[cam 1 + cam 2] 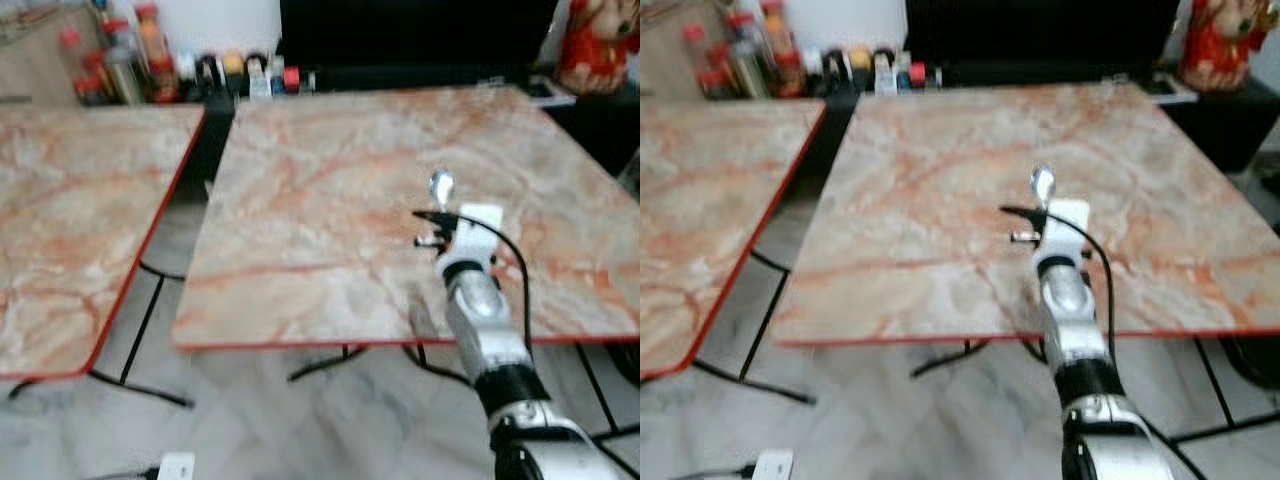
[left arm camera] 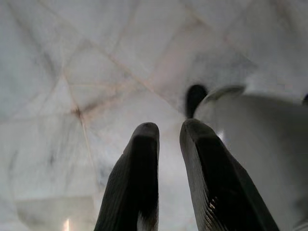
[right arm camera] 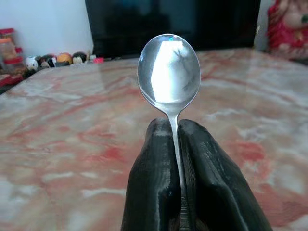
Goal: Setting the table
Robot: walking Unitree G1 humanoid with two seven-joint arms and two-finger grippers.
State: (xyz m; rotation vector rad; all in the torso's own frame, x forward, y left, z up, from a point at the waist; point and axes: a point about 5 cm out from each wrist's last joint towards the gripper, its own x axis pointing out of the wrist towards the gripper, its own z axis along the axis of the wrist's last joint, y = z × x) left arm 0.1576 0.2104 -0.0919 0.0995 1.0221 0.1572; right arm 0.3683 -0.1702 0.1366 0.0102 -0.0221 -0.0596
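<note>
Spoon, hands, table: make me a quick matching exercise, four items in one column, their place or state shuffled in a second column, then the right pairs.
Column one:
1. spoon
2. left hand
3. marble table
4. sauce bottles

Column two:
A. pointed at the pale floor tiles
B. red edged, under the right hand
C. pinched by its handle, bowl forward
D. at the back left

Pairs: 1-C, 2-A, 3-B, 4-D

Two tables — one (image 1: 80, 220) left, one (image 1: 400, 200) right; bottles (image 1: 130, 60) behind them.
</note>
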